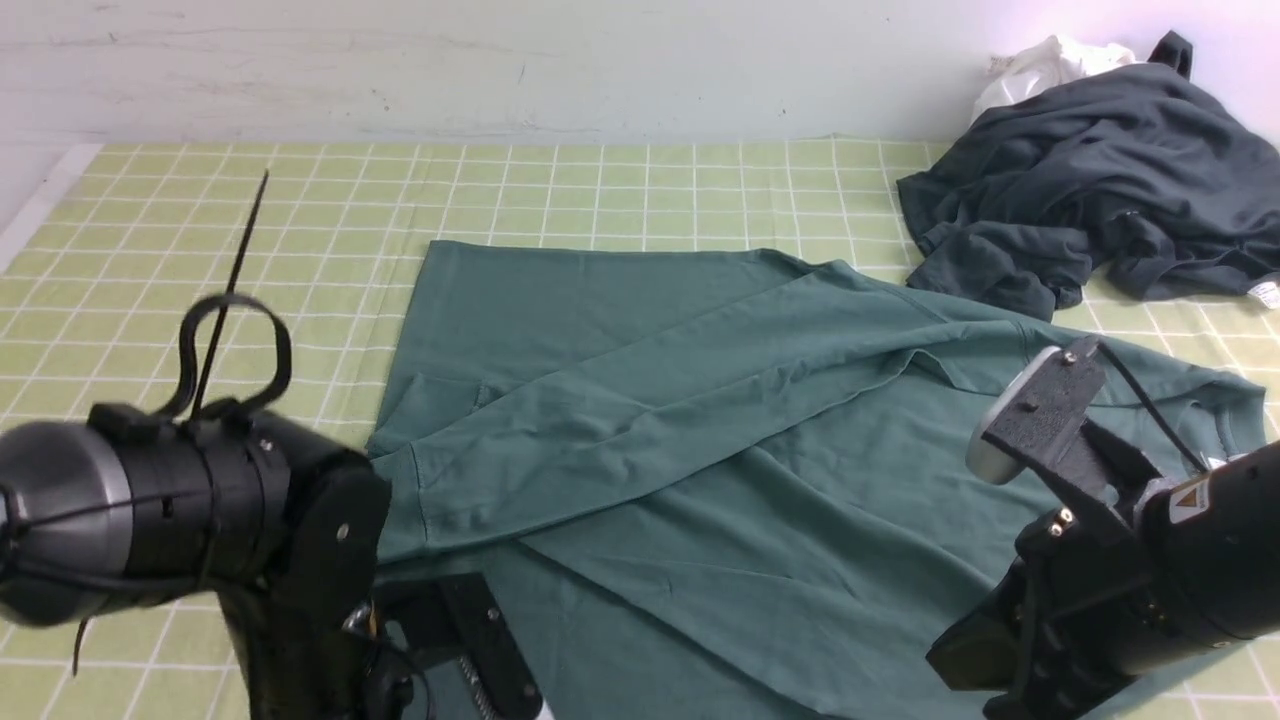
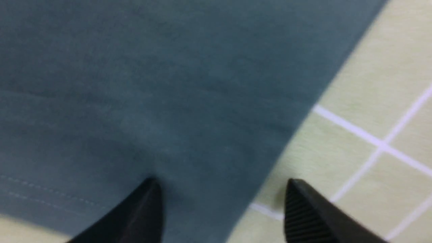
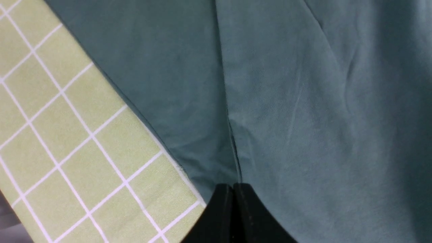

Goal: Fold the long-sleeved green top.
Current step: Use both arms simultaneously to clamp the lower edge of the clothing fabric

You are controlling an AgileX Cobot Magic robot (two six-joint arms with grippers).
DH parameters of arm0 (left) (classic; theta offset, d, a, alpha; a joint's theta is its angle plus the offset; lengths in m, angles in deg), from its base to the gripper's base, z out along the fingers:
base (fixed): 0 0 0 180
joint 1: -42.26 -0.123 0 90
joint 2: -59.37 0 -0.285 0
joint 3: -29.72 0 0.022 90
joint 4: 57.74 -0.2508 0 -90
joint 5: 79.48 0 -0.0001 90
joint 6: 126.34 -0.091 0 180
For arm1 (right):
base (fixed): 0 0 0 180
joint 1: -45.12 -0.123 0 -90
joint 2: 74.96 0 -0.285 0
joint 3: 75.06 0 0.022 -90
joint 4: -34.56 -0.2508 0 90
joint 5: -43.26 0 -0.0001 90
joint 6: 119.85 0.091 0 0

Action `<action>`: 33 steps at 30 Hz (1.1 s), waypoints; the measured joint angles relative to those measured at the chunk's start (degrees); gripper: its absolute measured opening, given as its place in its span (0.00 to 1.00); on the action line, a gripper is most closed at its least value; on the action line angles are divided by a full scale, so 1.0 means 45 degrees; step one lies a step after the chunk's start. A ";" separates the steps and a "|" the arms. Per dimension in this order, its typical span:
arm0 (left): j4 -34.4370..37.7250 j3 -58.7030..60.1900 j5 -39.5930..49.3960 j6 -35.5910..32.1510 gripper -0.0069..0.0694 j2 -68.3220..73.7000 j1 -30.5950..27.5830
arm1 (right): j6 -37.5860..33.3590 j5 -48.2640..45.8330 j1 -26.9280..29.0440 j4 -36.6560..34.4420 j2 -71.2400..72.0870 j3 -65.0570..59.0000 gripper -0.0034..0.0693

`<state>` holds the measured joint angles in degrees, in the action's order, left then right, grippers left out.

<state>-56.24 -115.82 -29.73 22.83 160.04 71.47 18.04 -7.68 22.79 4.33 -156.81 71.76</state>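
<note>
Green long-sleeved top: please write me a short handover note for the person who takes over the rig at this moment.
Left gripper: open, empty, over the top's edge near a stitched hem.
Right gripper: shut; whether it pinches a fold I cannot tell.
Green long-sleeved top: spread on the checked table, neck to the right.
Done: one sleeve lies folded across the body.
Left: the remaining folds; the other sleeve is not clearly visible.
Dark grey garment and white cloth lie at the far right, not part of the job.
</note>
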 joint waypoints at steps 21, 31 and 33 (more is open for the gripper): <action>-0.0427 0.0877 -0.1128 0.0214 0.10 -0.2656 0.0000 | -0.1518 0.0589 0.0000 -0.0704 0.1513 0.0000 0.03; -0.0402 0.0885 -0.1092 0.1124 0.09 -0.3946 0.0000 | -0.1333 -0.0144 0.0000 0.4295 0.1129 0.0000 0.20; -0.0402 0.0885 -0.1081 0.1295 0.09 -0.3946 0.0000 | -0.0945 -0.0471 0.0000 0.5568 0.0601 0.0000 0.30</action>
<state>-58.05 -111.84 -34.59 28.65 142.28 71.47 13.78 -9.80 22.79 29.39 -154.10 71.76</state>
